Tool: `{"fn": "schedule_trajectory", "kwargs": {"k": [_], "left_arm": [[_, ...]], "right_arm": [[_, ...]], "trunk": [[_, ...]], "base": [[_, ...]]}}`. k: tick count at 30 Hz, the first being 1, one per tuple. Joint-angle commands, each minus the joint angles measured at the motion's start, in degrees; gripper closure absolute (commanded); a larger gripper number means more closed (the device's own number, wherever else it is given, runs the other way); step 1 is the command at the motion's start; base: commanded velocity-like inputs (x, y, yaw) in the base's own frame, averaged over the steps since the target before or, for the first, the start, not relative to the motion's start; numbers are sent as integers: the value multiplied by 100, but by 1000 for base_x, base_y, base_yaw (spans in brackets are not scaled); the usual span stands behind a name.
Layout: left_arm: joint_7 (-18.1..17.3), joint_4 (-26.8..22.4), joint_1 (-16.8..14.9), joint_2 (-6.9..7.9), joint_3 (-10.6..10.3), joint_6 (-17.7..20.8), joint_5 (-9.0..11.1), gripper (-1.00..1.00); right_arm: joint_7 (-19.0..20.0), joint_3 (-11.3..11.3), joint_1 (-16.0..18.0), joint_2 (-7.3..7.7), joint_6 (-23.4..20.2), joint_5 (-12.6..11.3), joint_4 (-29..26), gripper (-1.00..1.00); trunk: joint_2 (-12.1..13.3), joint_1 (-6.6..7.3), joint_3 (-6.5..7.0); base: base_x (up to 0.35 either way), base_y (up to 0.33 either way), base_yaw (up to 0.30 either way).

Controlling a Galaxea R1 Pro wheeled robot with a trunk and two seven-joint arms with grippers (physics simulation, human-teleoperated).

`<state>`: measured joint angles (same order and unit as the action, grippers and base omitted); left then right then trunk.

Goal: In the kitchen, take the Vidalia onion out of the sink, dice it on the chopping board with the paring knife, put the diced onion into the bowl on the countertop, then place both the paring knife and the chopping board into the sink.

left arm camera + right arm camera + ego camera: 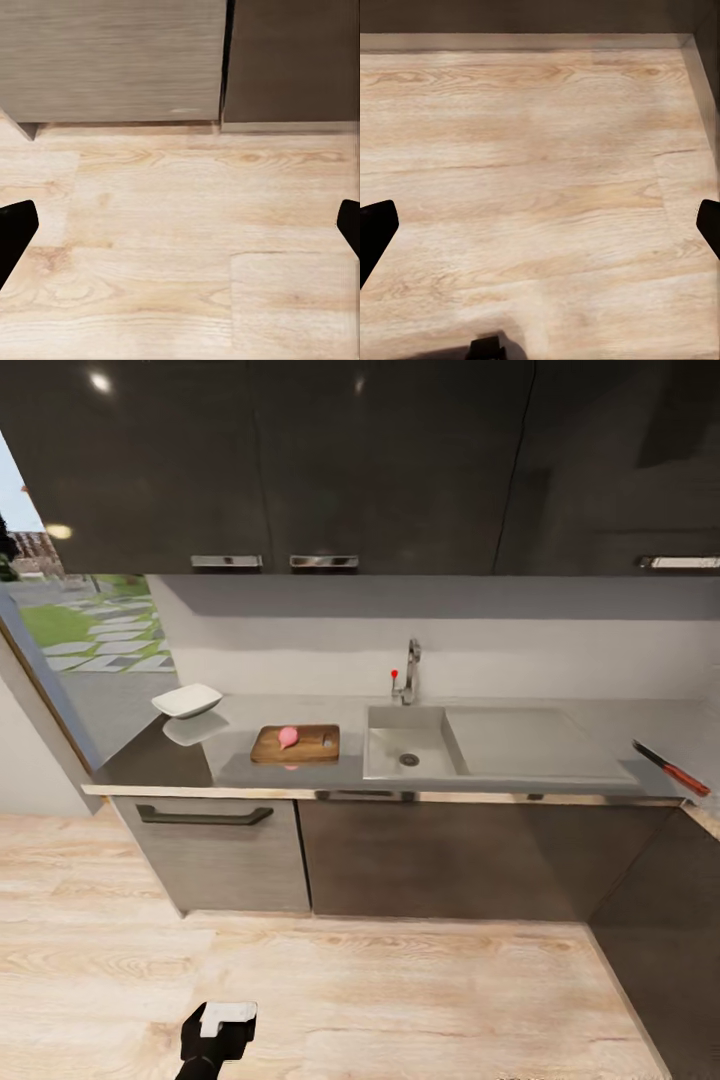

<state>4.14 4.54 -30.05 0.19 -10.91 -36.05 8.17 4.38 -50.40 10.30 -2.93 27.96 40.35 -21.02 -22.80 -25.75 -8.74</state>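
Left claw [180,225] gapes over floor; Vidalia onion [288,736] on chopping board [296,744].

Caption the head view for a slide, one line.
Vidalia onion resting on the chopping board, sink empty, paring knife far right on the countertop.

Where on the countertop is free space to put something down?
Free: the drainboard wing between the sink and the paring knife; also the strip between the chopping board and sink. Crowded: the left end, where the bowl and the board bearing the Vidalia onion sit.
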Motion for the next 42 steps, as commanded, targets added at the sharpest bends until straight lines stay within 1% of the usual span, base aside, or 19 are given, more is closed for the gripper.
{"fn": "schedule_trajectory", "kwargs": {"k": [1,13,28,36,42], "left_arm": [[8,20,-9,-3,-52,-34,44,-100],[6,20,-9,-23,-52,42,44,-100],[6,20,-9,-8,-52,72,44,-100],[6,20,-9,-10,-52,75,44,-100],[7,20,-9,-3,-52,74,44,-100]], "right_arm": [[46,-49,7,-6,17,17,-8,-100],[46,-52,7,-5,17,17,-8,-100],[46,-49,7,-5,17,17,-8,-100],[46,-47,7,-6,17,17,-8,-100],[46,-45,7,-9,17,17,-8,-100]], "trunk": [[-12,-4,-5],[-12,-4,73],[-12,-4,171],[-12,-4,223],[-12,-4,240]], "base": [[0,0,-203],[0,0,-203],[0,0,-190],[84,-94,-142],[111,-89,-50]]}}
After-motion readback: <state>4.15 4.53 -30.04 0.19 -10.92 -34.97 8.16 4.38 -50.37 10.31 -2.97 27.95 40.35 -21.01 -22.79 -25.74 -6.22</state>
